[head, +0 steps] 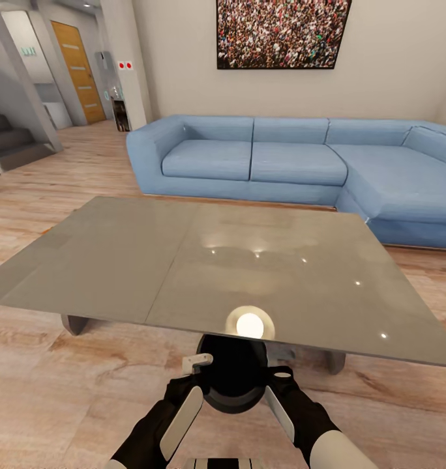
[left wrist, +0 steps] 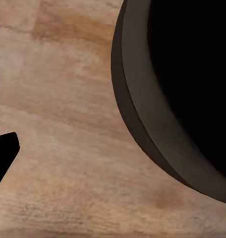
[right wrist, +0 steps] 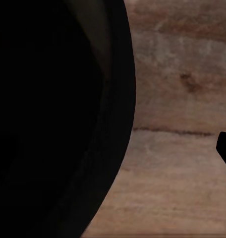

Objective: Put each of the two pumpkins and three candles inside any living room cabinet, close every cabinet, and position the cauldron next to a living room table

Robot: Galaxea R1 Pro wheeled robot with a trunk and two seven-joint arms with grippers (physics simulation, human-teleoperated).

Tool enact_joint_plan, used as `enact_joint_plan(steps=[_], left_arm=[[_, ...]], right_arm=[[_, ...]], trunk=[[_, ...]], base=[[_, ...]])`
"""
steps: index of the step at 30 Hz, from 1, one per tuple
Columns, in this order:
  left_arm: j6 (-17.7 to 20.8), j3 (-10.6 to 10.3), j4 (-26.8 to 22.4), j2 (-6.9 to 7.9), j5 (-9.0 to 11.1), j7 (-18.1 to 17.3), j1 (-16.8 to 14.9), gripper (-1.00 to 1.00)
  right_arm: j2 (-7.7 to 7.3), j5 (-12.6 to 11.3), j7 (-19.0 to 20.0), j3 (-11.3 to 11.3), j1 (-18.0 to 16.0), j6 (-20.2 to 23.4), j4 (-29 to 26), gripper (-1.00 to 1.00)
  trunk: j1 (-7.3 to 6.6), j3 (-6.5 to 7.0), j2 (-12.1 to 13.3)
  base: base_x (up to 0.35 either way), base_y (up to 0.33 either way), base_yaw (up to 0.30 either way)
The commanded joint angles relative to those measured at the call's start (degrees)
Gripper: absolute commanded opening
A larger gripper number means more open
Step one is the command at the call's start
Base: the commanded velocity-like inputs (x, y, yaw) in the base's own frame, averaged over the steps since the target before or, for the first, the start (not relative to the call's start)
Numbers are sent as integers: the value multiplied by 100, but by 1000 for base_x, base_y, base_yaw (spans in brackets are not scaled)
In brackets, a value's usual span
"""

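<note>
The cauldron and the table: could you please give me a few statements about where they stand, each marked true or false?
1. The cauldron sits on the tabletop. False: it is at the table's near edge, lower than the top, between the two arms.
2. The sofa behind the table is blue. True.
3. The floor is carpeted. False: it is wood plank.
4. The cauldron is dark. True.
</note>
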Motion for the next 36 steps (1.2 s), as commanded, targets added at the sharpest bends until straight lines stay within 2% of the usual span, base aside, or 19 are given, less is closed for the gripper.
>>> enact_joint_plan(steps=[1, 27, 36], left_arm=[[12, -7, -6, 0, 43, 47, -3, 100], [-59, -6, -7, 0, 42, 4, -3, 100], [-906, -29, -7, 0, 33, -28, 0, 100]], right_arm=[[-5, -60, -53, 36, -3, 23, -9, 100], [-5, -56, -53, 36, -3, 19, -9, 100], [-11, -58, -68, 36, 0, -301, -9, 100]], trunk=[[-2, -5, -2], [-2, -5, -2], [-2, -5, -2]], base=[[-19, 0, 0], [-2, 0, 0], [0, 0, 0]])
